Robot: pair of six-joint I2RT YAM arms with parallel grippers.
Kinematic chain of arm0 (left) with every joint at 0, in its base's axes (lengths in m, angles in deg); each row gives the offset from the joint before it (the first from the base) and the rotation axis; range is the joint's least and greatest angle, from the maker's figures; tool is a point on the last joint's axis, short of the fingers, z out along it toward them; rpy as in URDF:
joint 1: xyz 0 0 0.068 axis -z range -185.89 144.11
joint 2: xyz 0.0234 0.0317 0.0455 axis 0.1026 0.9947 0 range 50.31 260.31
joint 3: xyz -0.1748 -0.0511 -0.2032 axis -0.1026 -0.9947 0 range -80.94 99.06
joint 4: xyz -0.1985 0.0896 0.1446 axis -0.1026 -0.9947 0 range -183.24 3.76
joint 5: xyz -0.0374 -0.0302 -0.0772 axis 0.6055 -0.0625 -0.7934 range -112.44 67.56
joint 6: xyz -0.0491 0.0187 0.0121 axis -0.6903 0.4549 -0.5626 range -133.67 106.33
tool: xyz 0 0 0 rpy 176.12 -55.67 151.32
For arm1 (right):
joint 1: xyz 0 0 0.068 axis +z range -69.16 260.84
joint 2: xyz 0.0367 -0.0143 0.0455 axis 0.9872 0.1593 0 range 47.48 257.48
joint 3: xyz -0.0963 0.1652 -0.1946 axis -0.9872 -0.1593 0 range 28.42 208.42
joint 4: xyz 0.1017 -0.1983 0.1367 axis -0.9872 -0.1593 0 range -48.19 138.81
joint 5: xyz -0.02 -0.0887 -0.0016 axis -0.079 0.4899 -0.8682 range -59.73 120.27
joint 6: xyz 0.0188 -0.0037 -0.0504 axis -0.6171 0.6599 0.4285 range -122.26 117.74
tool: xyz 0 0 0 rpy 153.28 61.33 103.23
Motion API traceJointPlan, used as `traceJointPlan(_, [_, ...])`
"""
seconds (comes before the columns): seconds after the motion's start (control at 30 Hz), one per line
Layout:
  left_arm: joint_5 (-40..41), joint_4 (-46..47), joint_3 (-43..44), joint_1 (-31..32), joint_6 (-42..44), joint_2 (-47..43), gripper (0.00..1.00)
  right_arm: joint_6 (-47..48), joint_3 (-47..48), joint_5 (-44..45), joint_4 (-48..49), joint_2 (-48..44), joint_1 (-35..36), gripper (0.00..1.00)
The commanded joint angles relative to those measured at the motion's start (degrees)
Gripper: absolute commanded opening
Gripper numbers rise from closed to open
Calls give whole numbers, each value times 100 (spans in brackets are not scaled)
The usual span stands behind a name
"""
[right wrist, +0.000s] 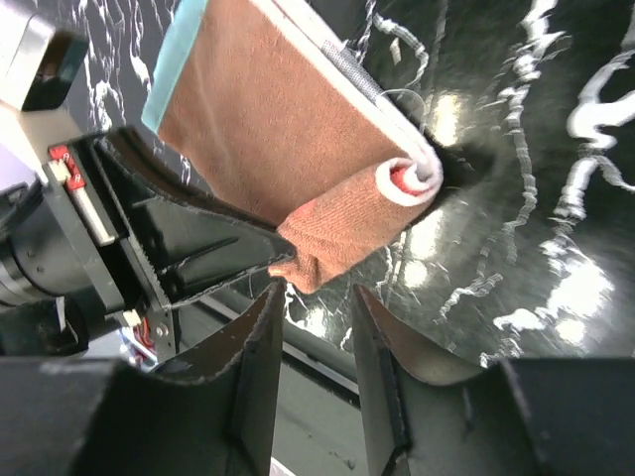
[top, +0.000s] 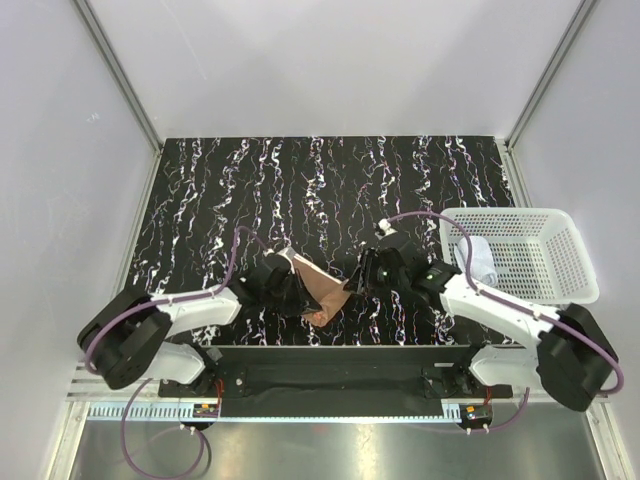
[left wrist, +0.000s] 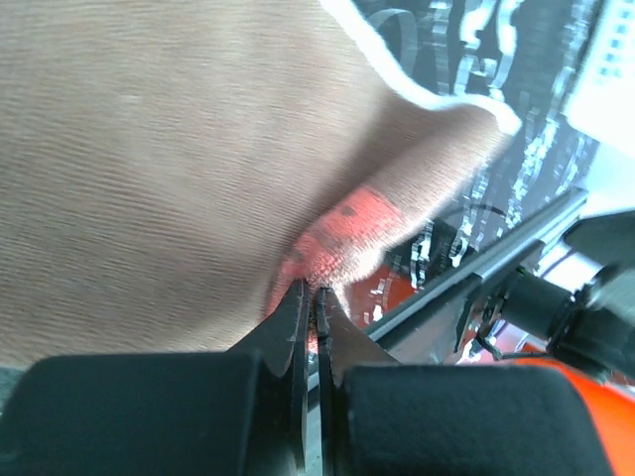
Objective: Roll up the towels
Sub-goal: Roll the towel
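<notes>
Partly rolled orange towel (top: 322, 290), brownish side showing

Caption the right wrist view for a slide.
Partly rolled brownish-orange cloth towel pinched by the left gripper over the black marbled table; right gripper open beside its corner.

we count two arms, the left arm (top: 190, 310) and the right arm (top: 500, 310), and two pincers, the left pincer (top: 297, 298) and the right pincer (top: 352, 285). between the pincers we see one brown-orange towel (top: 322, 290). outward of the right pincer stands one white basket (top: 560, 215) holding one pale cloth (top: 480, 262). under both pincers lies one marbled table (top: 300, 180).
</notes>
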Motion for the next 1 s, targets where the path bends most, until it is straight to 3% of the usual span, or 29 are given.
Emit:
traceJointPlan(0.0, [-360, 50, 31, -116, -178, 282, 0, -135, -177, -772, 1398, 293, -18, 39])
traceJointPlan(0.17, [-369, 112, -101, -125, -301, 344, 0, -118, -213, -967, 2330, 1084, -18, 38])
traceJointPlan(0.4, [-325, -152, -127, -160, -257, 213, 0, 58, 16, -879, 2629, 2025, -26, 36])
traceJointPlan(0.67, [-307, -468, -128, -213, -249, -138, 2, -100, -722, -1019, 4386, 2657, -149, 36])
traceJointPlan(0.7, [-290, -486, -119, -204, -188, -174, 7, -161, -809, -1072, 4597, 2902, -149, 36])
traceJointPlan(0.77, [-132, -853, -84, -204, -100, -322, 32, -223, -863, -1186, 5037, 3158, -150, 36])
traceJointPlan(0.87, [254, -1373, 39, -204, 120, -569, 55, -302, -986, -1196, 5424, 3484, -149, 35])
traceJointPlan(0.97, [650, -1951, 293, -187, 366, -788, 60, -346, -1144, -1169, 5706, 3616, -149, 35])
